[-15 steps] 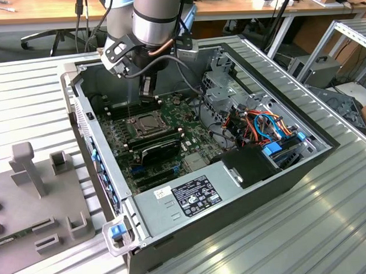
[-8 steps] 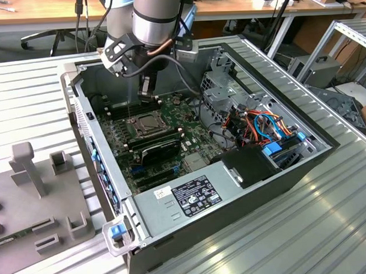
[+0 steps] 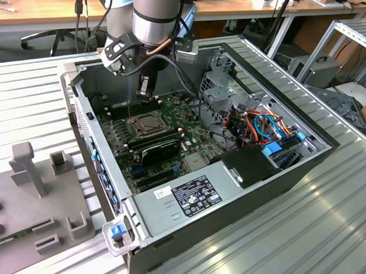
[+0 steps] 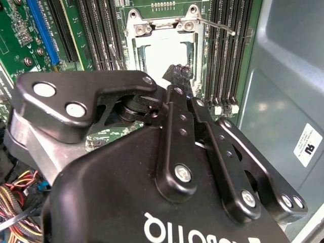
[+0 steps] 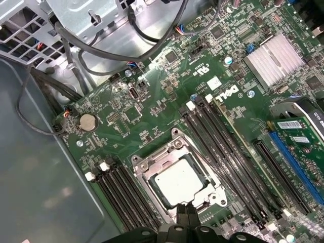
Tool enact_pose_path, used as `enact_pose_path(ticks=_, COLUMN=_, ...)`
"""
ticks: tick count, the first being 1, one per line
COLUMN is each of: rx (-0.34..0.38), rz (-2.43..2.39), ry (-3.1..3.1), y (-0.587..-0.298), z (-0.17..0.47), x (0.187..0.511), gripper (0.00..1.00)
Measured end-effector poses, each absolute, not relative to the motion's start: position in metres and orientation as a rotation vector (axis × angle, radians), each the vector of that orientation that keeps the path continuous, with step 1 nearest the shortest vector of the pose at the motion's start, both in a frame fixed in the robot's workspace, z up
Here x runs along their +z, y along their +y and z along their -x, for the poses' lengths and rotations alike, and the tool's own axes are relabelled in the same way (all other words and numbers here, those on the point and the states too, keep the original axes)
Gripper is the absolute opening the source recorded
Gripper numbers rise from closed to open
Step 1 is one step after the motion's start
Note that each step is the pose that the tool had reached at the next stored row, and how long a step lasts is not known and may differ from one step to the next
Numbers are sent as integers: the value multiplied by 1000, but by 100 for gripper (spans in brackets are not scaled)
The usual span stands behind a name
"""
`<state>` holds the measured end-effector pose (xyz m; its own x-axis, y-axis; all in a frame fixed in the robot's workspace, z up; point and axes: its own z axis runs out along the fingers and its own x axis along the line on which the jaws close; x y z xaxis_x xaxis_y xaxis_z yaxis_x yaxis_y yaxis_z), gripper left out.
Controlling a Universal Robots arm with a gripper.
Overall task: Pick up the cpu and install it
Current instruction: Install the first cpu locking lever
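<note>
inside socket [image 5: 178,183] – cpu [image 5: 177,181] seated; claw [image 5: 188,212] fingertips in view.

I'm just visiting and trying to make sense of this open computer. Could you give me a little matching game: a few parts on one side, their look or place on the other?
Things:
1. cpu
2. heatsink
3. coin battery
4. long expansion slot

Descriptions:
A. blue strip
B. small round silver disc
C. pale ribbed block
D. flat square lying in the metal-framed socket, just ahead of the pincer

Pairs: 1-D, 2-C, 3-B, 4-A
</note>
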<state>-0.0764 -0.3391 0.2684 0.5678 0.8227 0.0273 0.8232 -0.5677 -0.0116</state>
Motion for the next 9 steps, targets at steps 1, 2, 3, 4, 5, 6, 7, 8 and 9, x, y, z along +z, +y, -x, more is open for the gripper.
enact_pose_path(ticks=1, rx=-29, rz=2761, ry=-1449, y=-339, z=76, x=268, gripper=11)
enact_pose_path(ticks=2, rx=-29, rz=2761, ry=-1450, y=-339, z=76, x=268, gripper=11)
enact_pose_path(ticks=3, rx=-29, rz=2758, ry=-1455, y=-339, z=76, x=268, gripper=11)
enact_pose_path(ticks=4, rx=-29, rz=2752, ry=-1466, y=-339, z=76, x=268, gripper=11)
enact_pose_path(ticks=5, rx=-29, rz=2744, ry=-1481, y=-339, z=76, x=268, gripper=11)
enact_pose_path(ticks=6, rx=-28, rz=2732, ry=-1503, y=-339, z=77, x=268, gripper=11)
enact_pose_path(ticks=7, rx=-28, rz=2711, ry=-1541, y=-339, z=76, x=268, gripper=11)
enact_pose_path(ticks=8, rx=-27, rz=2690, ry=-1576, y=-339, z=76, x=268, gripper=11)
enact_pose_path(ticks=9, rx=-27, rz=2677, ry=-1597, y=-339, z=76, x=268, gripper=11)
